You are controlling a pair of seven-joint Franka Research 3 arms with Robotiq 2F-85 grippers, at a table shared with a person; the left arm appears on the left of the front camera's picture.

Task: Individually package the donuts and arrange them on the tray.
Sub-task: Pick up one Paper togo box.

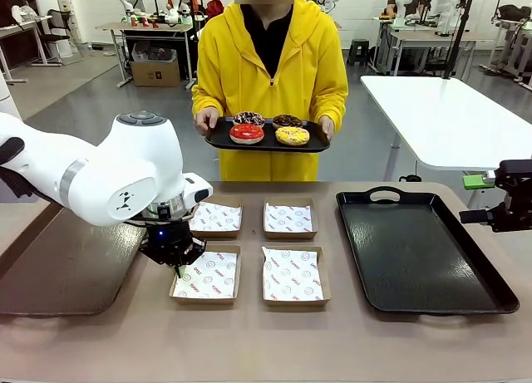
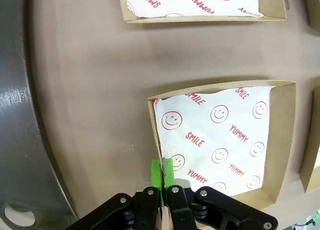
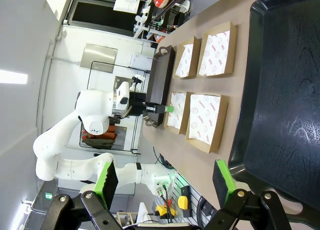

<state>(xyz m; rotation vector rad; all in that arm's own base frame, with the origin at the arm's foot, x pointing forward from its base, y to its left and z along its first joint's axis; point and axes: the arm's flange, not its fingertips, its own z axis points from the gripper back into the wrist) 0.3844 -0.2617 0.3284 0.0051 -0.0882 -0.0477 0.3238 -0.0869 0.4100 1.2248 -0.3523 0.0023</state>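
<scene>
Pinching the near-left box (image 2: 282, 130) by its wall, the left gripper (image 2: 162, 170) is clamping it shut. The right gripper (image 3: 166, 174) is hanging spread wide over the tray (image 3: 280, 90). A person (image 1: 270, 59) at the far side is holding four donuts (image 1: 247, 133) on a platter (image 1: 220, 139).

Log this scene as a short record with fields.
donuts: four, on the small tray the person holds
boxes: four, paper-lined, empty, on the table
big tray: empty, table's right side
left gripper: fingers shut on near-left box's edge
right gripper: open, by the big tray's right edge
</scene>
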